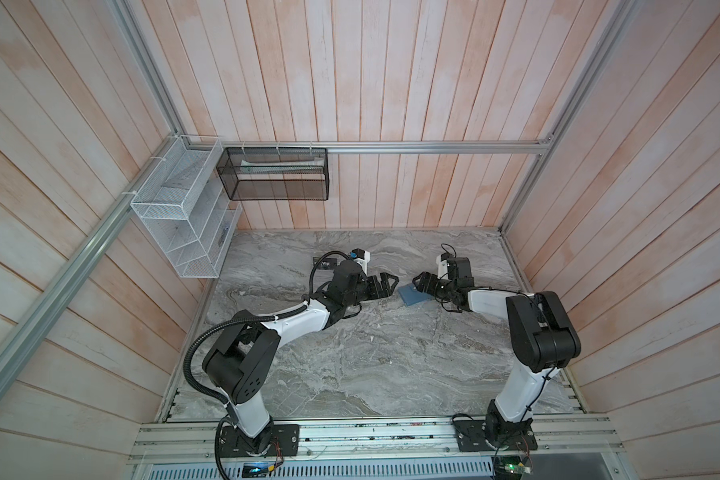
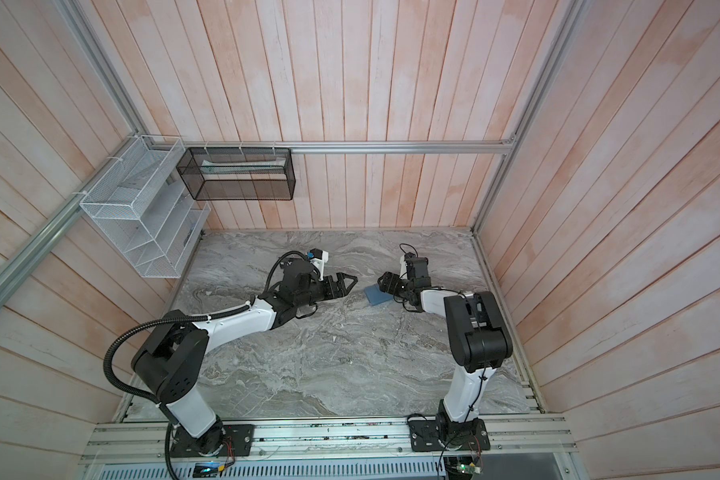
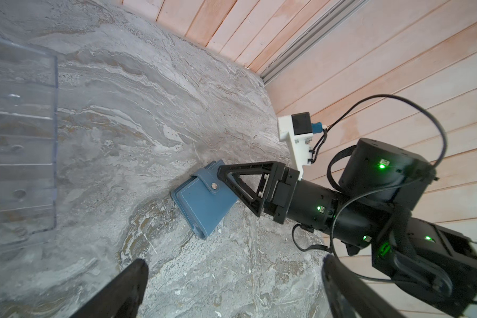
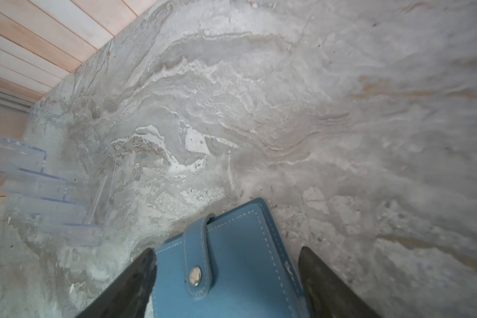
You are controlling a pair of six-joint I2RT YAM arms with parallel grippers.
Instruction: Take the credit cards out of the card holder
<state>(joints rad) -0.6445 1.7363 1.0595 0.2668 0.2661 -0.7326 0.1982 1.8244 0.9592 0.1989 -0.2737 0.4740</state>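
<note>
Right end effector [image 4: 226, 248] straddling the shut card holder [image 3: 201, 206]; no credit cards out yet.
Its jaws stand apart, close against the holder's two sides, though we cannot tell whether they pinch it. We see the snap tab [image 3: 214, 186] fastened and no cards, so we judge everything is left: unsnap, unfold, draw them out. Left end effector [image 1: 391, 284] hangs near, jaws wide, empty. The holder lies on the worktop [image 1: 350, 365], well apart from every edge; the clear rack [image 3: 20, 137] stands well off, and the front half is bare.
</note>
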